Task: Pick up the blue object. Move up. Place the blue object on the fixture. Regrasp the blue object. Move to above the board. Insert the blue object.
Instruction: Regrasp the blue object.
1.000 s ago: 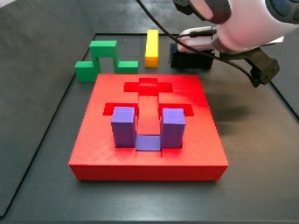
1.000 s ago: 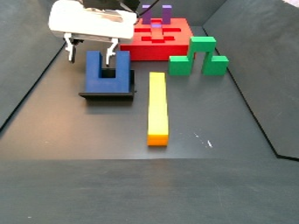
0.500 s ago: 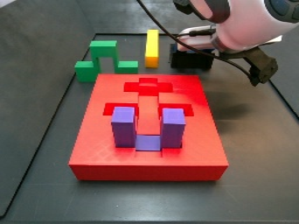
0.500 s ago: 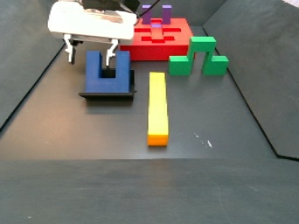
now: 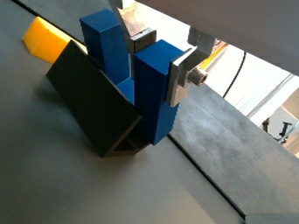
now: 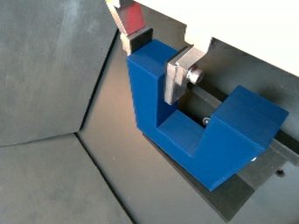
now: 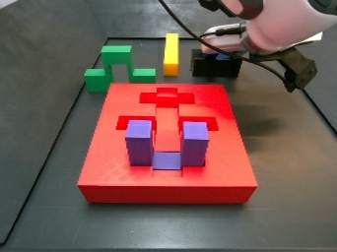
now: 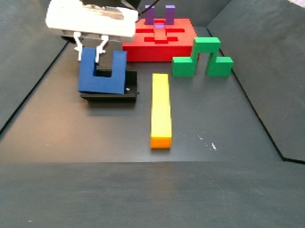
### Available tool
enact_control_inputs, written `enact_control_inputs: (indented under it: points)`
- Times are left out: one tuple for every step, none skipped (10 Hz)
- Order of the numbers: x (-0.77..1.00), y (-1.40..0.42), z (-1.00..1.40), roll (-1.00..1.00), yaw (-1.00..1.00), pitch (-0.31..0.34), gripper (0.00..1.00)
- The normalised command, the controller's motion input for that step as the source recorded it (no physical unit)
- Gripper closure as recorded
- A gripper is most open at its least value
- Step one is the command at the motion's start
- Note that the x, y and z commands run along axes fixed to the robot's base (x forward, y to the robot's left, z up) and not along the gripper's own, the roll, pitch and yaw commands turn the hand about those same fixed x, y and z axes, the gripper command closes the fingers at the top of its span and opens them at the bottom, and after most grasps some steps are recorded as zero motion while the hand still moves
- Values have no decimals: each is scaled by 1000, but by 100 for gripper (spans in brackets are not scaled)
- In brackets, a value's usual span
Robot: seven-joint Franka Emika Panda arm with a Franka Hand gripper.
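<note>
The blue object (image 8: pixel 105 78), a dark blue U-shaped block, stands with its prongs up on the black fixture (image 8: pixel 113 95) at the left of the floor. My gripper (image 8: pixel 92 46) comes down on it from above. In both wrist views the gripper (image 5: pixel 163 59) (image 6: pixel 160 59) is shut on one prong of the blue object (image 5: pixel 146 83) (image 6: pixel 193 131), with a silver finger (image 6: pixel 183 74) flat against its side. The fixture (image 5: pixel 93 105) lies beneath. The red board (image 7: pixel 165 148) (image 8: pixel 161 44) lies apart from it. In a side view the arm hides most of the grasp above the fixture (image 7: pixel 211 67).
A purple U-shaped block (image 7: pixel 165 143) stands in the board's recess. A green U-shaped block (image 7: pixel 116 67) (image 8: pixel 201 58) and a long yellow bar (image 7: pixel 171 54) (image 8: pixel 160 109) lie on the dark floor beside the fixture. Raised dark walls edge the floor.
The two fingers have drawn together from a wide spread onto one prong of the blue object. The hand sits slightly higher, and the block has shifted a little on the fixture.
</note>
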Motion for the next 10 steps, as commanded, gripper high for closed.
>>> enact_control_inputs:
  points:
    - [0,0,0,0,0,0,100]
    - [0,0,0,0,0,0,100]
    - [0,0,0,0,0,0,100]
    - [0,0,0,0,0,0,100]
    - [0,0,0,0,0,0,100]
    - [0,0,0,0,0,0,100]
    - [0,0,0,0,0,0,100]
    - [0,0,0,0,0,0,100]
    - [0,0,0,0,0,0,100]
    - [0,0,0,0,0,0,100]
